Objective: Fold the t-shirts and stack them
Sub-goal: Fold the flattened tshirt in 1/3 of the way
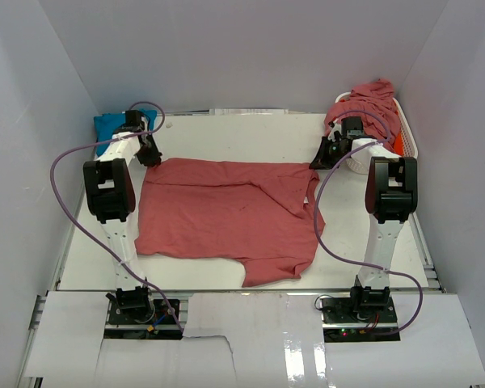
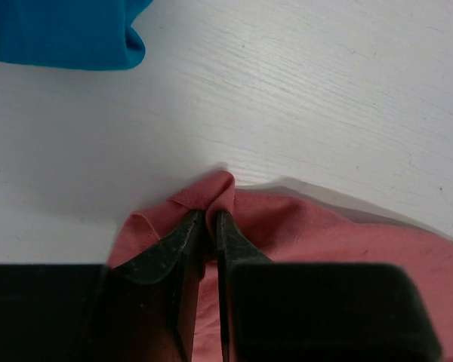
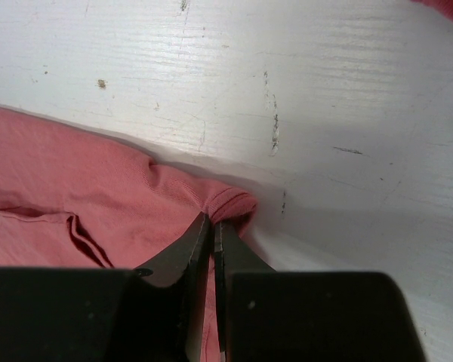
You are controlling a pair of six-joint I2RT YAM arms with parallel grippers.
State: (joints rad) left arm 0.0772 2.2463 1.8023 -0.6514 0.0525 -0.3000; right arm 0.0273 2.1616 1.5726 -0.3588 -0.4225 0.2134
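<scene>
Watching the rose-red t-shirt (image 1: 226,214) lying spread flat across the middle of the table (image 1: 194,133), one sleeve reaching toward the near edge. Gripping its far left corner with the left gripper (image 1: 151,153), fingers (image 2: 174,249) pinching a bunched fold. Gripping the far right corner with the right gripper (image 1: 323,158), fingers (image 3: 183,253) pressed together on a small ridge of cloth. Spotting a turquoise t-shirt (image 1: 111,125) sitting far left, a heap of rose-red t-shirts (image 1: 372,105) topping the white basket (image 1: 410,133) far right, an orange t-shirt (image 1: 397,144) peeking out.

basket (image 1: 407,131): white plastic, at the table's far right corner.
table (image 1: 226,133): white, wood-grained top, with dark scuffs (image 3: 275,139) and fine scratches.
walls (image 1: 242,56): plain pale panels along left, far and right edges.
</scene>
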